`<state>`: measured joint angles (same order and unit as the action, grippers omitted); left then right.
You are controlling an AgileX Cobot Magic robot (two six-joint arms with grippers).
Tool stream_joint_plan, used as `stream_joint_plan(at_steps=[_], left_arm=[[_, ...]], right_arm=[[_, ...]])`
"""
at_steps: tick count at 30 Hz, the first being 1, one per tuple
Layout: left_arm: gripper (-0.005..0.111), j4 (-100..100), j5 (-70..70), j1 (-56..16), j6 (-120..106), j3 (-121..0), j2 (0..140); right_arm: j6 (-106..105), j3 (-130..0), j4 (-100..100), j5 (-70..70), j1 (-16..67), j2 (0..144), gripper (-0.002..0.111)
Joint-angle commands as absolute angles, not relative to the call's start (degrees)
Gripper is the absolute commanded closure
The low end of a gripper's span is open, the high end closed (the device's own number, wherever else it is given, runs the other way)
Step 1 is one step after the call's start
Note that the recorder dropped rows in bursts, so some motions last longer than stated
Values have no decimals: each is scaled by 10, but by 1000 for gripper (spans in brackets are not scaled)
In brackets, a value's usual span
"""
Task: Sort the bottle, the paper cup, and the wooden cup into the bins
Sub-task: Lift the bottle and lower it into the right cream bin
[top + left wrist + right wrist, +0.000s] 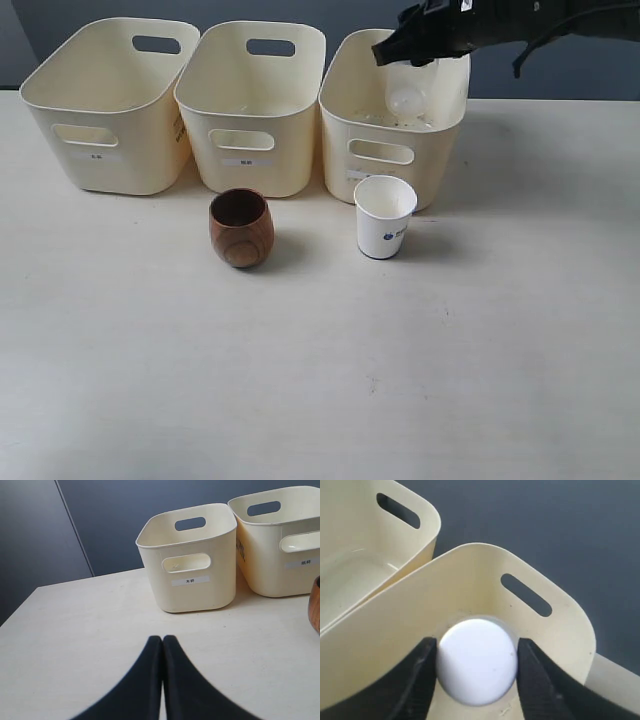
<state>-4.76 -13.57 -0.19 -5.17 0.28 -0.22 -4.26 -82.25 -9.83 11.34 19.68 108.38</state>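
Note:
The clear bottle (407, 97) hangs inside the top of the right bin (340, 130), held from above by my right gripper (415, 55). In the right wrist view its white cap (476, 661) fills the gap of the right gripper (476, 645), whose fingers press its sides above that bin's rim (485, 550). The wooden cup (241, 228) stands on the table before the middle bin (250, 130); its edge (315, 605) shows in the left wrist view. The paper cup (384, 217) stands upright before the right bin. My left gripper (162, 639) is shut on nothing, low over the table facing the left bin (200, 592).
The left bin (120, 150) and the middle bin look empty; all three stand in a row at the table's back, against a dark wall. The left arm is out of the exterior view. Pale tabletop (320, 380) lies in front of the cups.

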Motion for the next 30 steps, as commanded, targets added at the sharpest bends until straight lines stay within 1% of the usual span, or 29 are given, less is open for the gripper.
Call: stream_joint_plan(at_steps=[1, 12, 17, 23, 24, 26, 29, 30], left_arm=[[107, -46, -133, -2, -51, 0, 0], [107, -46, -133, -2, -51, 0, 0], [107, -46, -133, -2, -51, 0, 0], [107, -46, -133, -2, -51, 0, 0], [107, -46, -133, -2, -51, 0, 0], [107, -46, -133, -2, -51, 0, 0], [107, -46, -133, -2, -51, 0, 0], [107, -46, -133, -2, -51, 0, 0]], right_arm=[[-45, -866, -89, 111, 193, 1118, 109], [-53, -929, -50, 164, 193, 1191, 109], [-112, -950, 23, 196, 193, 1210, 109], [-109, -957, 33, 206, 193, 1215, 108], [-109, -957, 33, 208, 193, 1215, 106], [-109, -957, 33, 213, 193, 1215, 96], [-105, -957, 33, 222, 193, 1215, 74], [-105, -957, 33, 224, 193, 1215, 69]])
